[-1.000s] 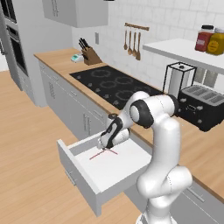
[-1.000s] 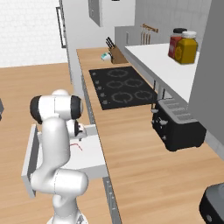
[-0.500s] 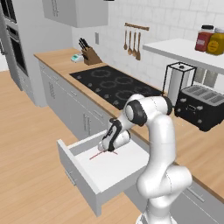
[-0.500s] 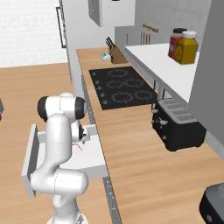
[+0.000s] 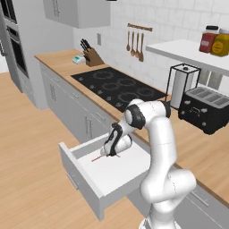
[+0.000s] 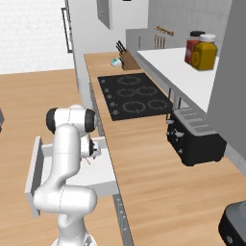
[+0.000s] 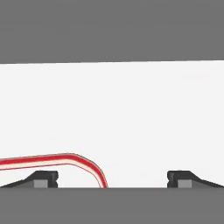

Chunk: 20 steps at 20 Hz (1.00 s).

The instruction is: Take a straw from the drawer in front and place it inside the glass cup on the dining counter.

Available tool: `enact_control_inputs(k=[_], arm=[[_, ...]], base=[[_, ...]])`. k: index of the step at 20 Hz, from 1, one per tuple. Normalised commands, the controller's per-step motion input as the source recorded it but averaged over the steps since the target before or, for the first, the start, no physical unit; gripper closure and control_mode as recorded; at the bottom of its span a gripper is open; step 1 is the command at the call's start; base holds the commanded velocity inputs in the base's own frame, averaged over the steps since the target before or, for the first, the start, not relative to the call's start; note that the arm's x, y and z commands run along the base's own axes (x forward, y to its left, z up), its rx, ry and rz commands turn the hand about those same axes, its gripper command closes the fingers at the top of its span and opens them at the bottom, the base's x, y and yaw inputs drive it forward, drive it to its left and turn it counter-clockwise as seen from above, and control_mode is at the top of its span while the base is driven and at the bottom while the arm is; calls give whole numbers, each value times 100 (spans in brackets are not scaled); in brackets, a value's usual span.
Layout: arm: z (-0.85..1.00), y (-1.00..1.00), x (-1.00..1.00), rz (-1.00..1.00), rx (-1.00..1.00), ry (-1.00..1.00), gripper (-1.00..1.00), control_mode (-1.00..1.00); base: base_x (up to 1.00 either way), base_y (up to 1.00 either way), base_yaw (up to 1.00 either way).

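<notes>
The drawer (image 5: 85, 182) stands pulled open below the wooden worktop, its white floor showing. On that floor lies the straw (image 5: 97, 158), thin and red-pink. My gripper (image 5: 109, 154) reaches down into the drawer right over the straw's bend, open. In the hand view the straw (image 7: 52, 159) runs in from the left and bends down between my two fingertips (image 7: 42, 179), closer to the left one; nothing is gripped. From the right base view the gripper (image 6: 91, 156) is low in the drawer (image 6: 36, 161), beside the straw (image 6: 88, 162). The glass cup and the dining counter are out of view.
Behind the drawer runs the worktop with a black hob (image 5: 114, 85), a black toaster (image 5: 206, 109), a paper towel stand (image 5: 181, 85) and a knife block (image 5: 91, 57). Grey cabinet doors (image 5: 58, 96) line the left. Jars (image 5: 214, 41) stand on a white shelf.
The hand has sunk a little lower into the drawer, closer to the straw. The jaws stay wide and the straw has not moved.
</notes>
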Motion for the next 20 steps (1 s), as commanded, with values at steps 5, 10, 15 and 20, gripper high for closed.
enact_control_inputs(k=[5,10,15,20], arm=[[-45,0,13,1,0,0,-100,-100],[-37,0,0,1,0,0,100,-100],[-36,0,0,0,2,0,100,-100],[-19,4,-5,0,1,0,100,-100]], base=[[0,0,0],[0,0,0],[0,0,0],[0,0,0]])
